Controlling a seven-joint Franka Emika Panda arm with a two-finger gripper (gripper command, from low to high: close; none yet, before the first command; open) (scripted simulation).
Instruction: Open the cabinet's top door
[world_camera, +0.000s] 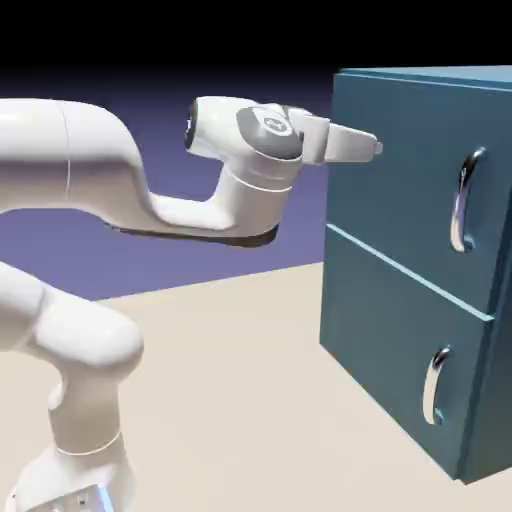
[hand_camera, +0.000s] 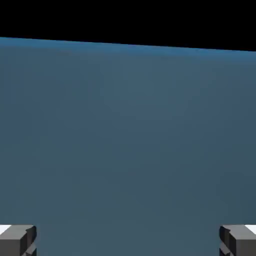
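The teal-blue cabinet (world_camera: 400, 300) stands at the exterior view's right. Its top door (world_camera: 400, 170) is the taller upper panel, flush with the front, and carries a curved silver handle (world_camera: 462, 200). My gripper (world_camera: 375, 147) points at the upper left part of that panel, left of and above the handle, and holds nothing. In the hand view the flat teal top door (hand_camera: 128, 130) fills most of the picture with no handle in sight. The two grey fingertips (hand_camera: 17, 240) sit far apart in the bottom corners, so the gripper (hand_camera: 128, 242) is open.
Below the top door is a shorter lower panel (world_camera: 390, 340) with its own silver handle (world_camera: 435, 385). The cabinet rests on a beige table (world_camera: 230, 400). My white arm (world_camera: 90, 170) stretches in from the left.
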